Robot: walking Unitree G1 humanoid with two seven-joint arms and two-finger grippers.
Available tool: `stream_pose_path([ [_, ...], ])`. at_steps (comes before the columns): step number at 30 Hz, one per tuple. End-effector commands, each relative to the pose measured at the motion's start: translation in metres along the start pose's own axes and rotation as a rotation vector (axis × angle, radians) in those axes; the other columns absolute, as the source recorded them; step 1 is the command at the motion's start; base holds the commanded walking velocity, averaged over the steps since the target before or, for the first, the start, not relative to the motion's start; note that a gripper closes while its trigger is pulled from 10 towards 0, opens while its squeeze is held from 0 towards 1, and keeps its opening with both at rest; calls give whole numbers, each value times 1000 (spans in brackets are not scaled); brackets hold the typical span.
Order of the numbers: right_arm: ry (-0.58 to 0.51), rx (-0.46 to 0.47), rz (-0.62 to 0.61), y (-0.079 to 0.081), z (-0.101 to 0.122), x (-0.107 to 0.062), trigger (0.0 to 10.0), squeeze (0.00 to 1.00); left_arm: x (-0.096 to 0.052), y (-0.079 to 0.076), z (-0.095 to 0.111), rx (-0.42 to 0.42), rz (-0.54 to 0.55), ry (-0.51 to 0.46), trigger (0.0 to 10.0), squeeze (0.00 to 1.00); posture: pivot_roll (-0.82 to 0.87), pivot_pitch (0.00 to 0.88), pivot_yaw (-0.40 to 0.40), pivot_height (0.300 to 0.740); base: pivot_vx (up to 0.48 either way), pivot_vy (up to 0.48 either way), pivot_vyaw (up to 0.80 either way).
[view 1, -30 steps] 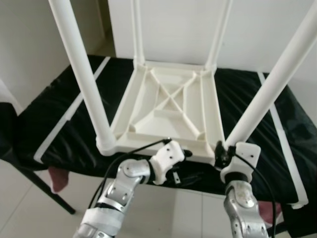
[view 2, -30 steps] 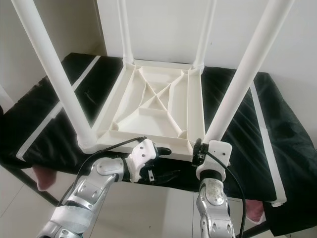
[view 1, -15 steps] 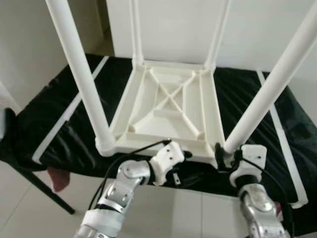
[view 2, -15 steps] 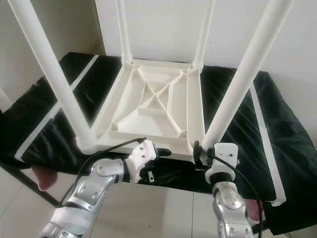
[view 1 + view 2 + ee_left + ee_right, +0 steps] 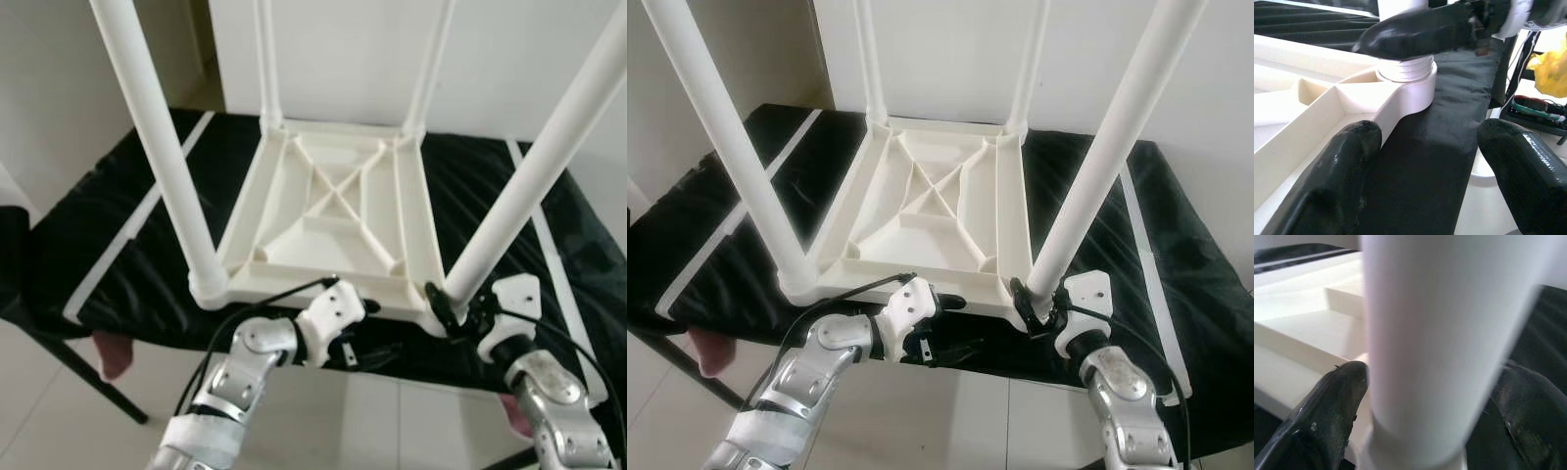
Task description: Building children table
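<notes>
While the upturned white table (image 5: 333, 211) lies on black cloth (image 5: 118, 235), right gripper (image 5: 1031, 305) is open around the near-right leg (image 5: 529, 186); left gripper (image 5: 1430, 147) spread at the near edge.

I see a surface (image 5: 118, 220) covered with a black cloth (image 5: 1097, 206) that carries white stripes (image 5: 137, 230). Behind it stands a white wall (image 5: 950, 49). Below, the floor (image 5: 59, 411) has pale tiles, and something yellow (image 5: 1550, 73) lies nearby.

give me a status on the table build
Right gripper around near-right white plastic leg at its base. Left gripper open by upturned white tabletop. Nothing obstructing.
</notes>
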State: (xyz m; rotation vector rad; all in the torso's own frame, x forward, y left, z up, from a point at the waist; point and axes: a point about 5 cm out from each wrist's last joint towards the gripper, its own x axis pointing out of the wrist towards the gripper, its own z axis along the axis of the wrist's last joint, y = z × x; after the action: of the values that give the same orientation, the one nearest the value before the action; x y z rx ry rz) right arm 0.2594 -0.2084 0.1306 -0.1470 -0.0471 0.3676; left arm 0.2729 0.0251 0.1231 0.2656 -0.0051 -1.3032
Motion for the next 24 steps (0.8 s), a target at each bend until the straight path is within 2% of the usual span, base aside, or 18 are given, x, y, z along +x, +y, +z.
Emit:
stream_pose_path([
  [1, 21, 7, 50, 1, -6, 3, 6941, 0, 1, 1, 0, 9, 68, 12, 10000, 0, -29, 28, -12, 740, 0, 0, 0],
  [2, 24, 7, 57, 1, -6, 4, 6941, 0, 1, 1, 0, 10, 68, 12, 10000, 0, -29, 28, -12, 740, 0, 0, 0],
  [3, 28, 7, 64, 1, -8, 5, 4314, 0, 1, 1, 0, 8, 67, 11, 10000, 0, -25, 26, -14, 740, 0, 0, 0],
  [4, 28, 7, 64, 1, -8, 5, 4314, 0, 1, 1, 0, 8, 67, 11, 10000, 0, -25, 26, -14, 740, 0, 0, 0],
  [5, 30, 7, 71, 2, -8, 6, 0, 0, 1, 1, 0, 9, 67, 11, 10000, 0, -23, 25, -13, 740, 0, 0, 0],
  [17, 76, 37, 99, 2, -20, 3, 0, 0, -1, 2, -1, 7, 79, 14, 10000, 0, -18, 19, -14, 740, 0, 0, 0],
  [18, 79, 54, 79, 1, -21, 2, 10000, 0, -1, 2, -1, 8, 77, 14, 10000, 0, -19, 19, -15, 740, 0, 0, 0],
  [21, 78, 65, 74, 2, -21, 1, 10000, 0, -1, 2, -1, 9, 75, 15, 10000, 0, -20, 18, -13, 740, 0, 0, 0],
  [24, 51, 85, 9, 4, -19, 2, 10000, 0, -1, 3, -1, 11, 71, 16, 10000, 0, -24, 13, -10, 740, 0, 0, 0],
])
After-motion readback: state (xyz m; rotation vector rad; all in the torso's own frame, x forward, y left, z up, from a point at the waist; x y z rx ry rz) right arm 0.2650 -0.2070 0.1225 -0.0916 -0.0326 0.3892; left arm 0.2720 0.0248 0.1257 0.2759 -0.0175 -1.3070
